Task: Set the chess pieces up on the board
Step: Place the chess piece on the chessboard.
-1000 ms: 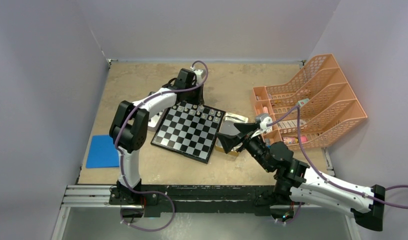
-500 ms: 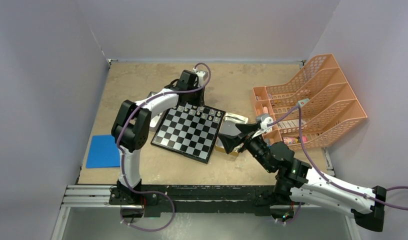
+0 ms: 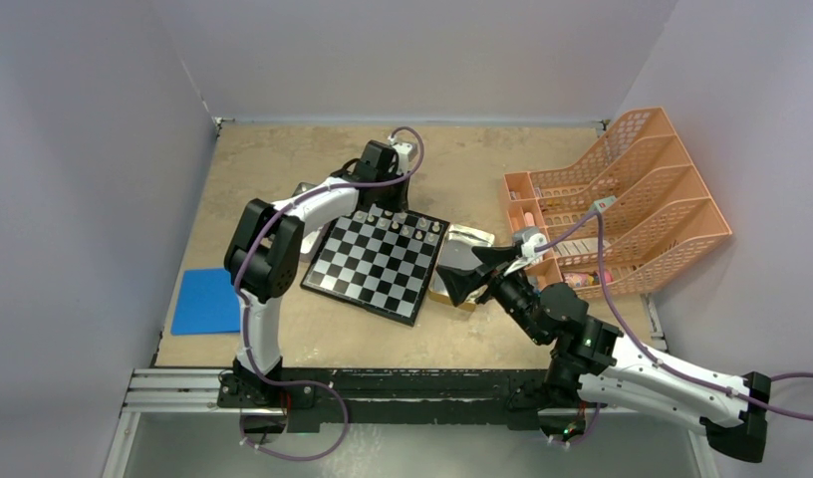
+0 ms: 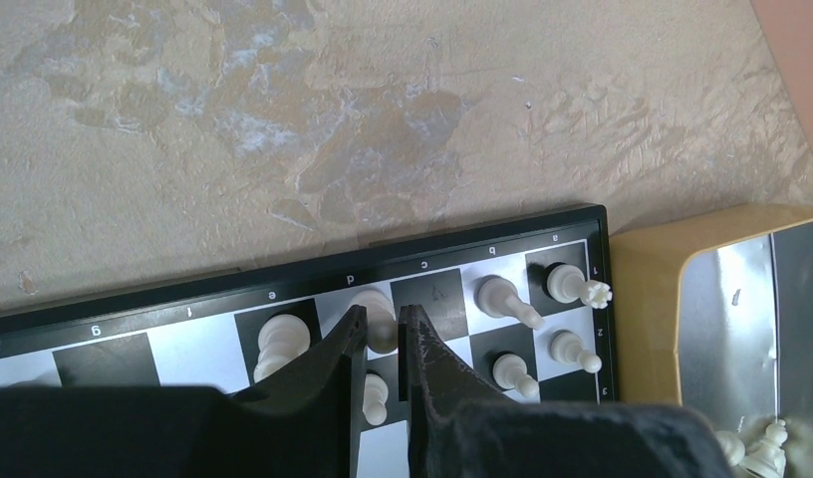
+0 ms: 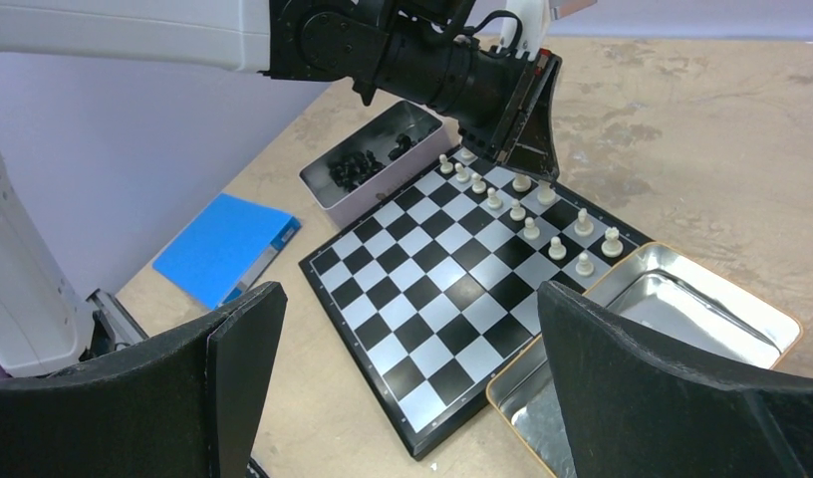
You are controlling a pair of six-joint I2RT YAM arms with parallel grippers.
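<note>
At the far edge of the flat black-and-silver checked chessboard (image 3: 375, 267), the left gripper (image 4: 383, 324) stands with jaws nearly together. Its wrist view alone shows a cream-white chess piece (image 4: 376, 398) in the slim gap; whether it is pinched cannot be told. Other cream pieces (image 5: 530, 214) stand in the two far rows. The right gripper (image 5: 410, 299) hangs wide open and empty. Only its camera shows black pieces (image 5: 361, 171) in a grey rectangular tray (image 5: 393, 174).

The left arm (image 3: 308, 199) stretches far forward. The left gripper (image 4: 381, 324) is narrowed to a slit. The right gripper (image 5: 407, 319) is spread wide.
</note>
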